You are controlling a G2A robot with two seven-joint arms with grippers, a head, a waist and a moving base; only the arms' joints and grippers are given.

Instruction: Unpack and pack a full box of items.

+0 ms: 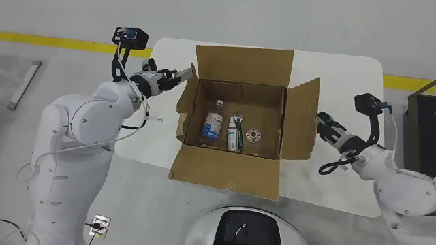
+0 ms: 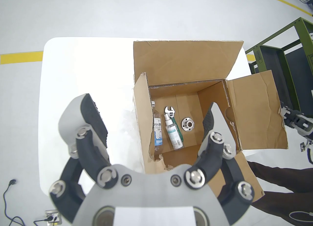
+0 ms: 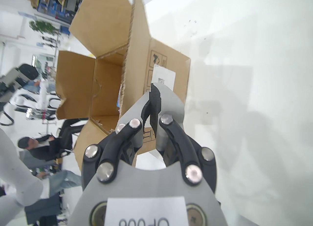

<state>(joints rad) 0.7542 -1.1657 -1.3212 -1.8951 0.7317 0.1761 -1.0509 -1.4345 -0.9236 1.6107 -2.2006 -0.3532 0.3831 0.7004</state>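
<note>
Top view: camera high over table [image 1: 340, 75], facing down at a slant; whole table and open box [image 1: 235, 170] in frame. Left wrist view: camera behind left gripper [image 2: 149, 101], raised over table's left edge, tilted down into box [image 2: 183, 60], middle distance; right gripper [image 2: 293, 120] seen beyond far flap. Right wrist view: camera behind right gripper [image 3: 155, 90], low, close against box [image 3: 176, 58] outer wall, by table's right edge. All three share box; top and left wrist views share its floor.
</note>
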